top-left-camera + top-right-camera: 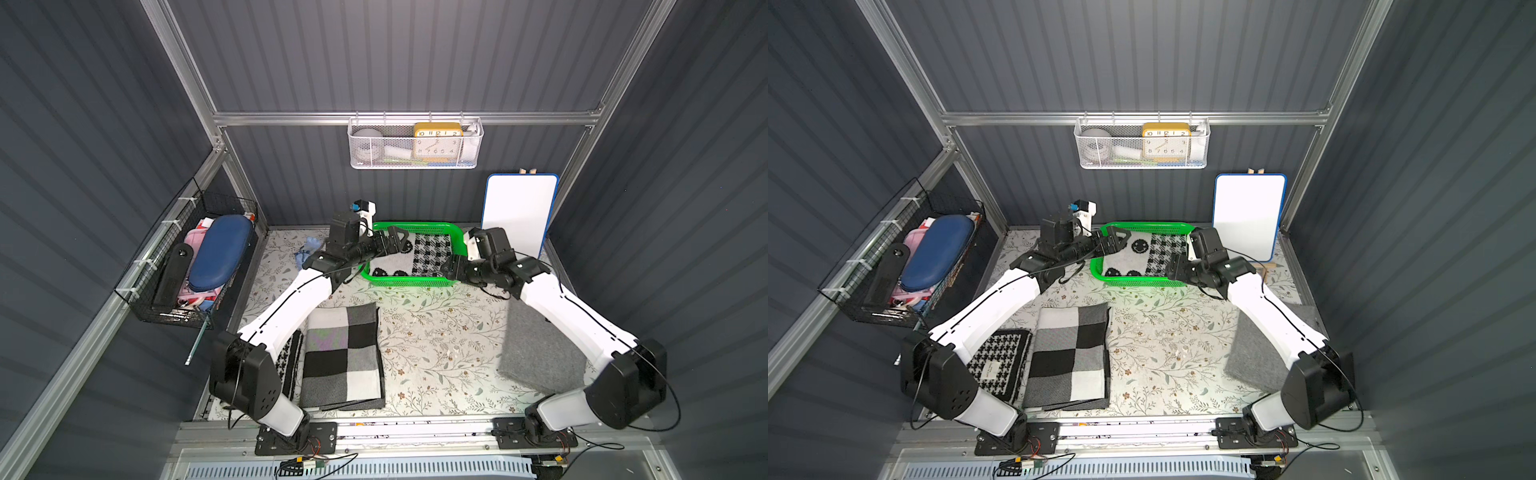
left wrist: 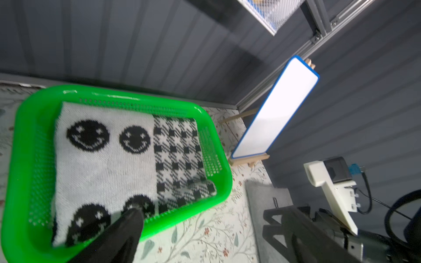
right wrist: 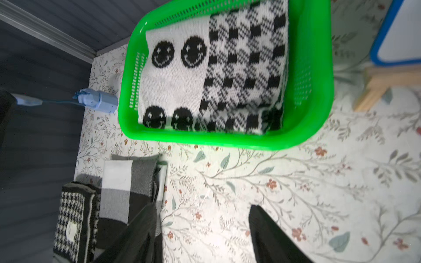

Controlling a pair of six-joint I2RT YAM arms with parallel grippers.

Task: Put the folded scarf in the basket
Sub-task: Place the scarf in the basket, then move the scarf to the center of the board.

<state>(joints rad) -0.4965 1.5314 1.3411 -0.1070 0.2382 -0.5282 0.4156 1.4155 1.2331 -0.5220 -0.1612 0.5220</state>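
Black-and-white knit, the folded scarf [image 2: 107,164] shows smiley faces beside a check panel and lies flat inside the green basket [image 2: 21,141]. The left gripper [image 2: 204,210] gapes wide above it, empty. The right gripper [image 3: 202,206], jaws parted, holds nothing beside the basket.

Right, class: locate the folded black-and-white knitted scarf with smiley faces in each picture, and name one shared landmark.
Top view: scarf near picture centre, inside the bright green perforated plastic basket.
Top view: same place.
Left wrist: scarf fills the basket, close up.
Right wrist: scarf in the basket, beyond floral tablecloth.
Shared landmark: the basket's green rim.
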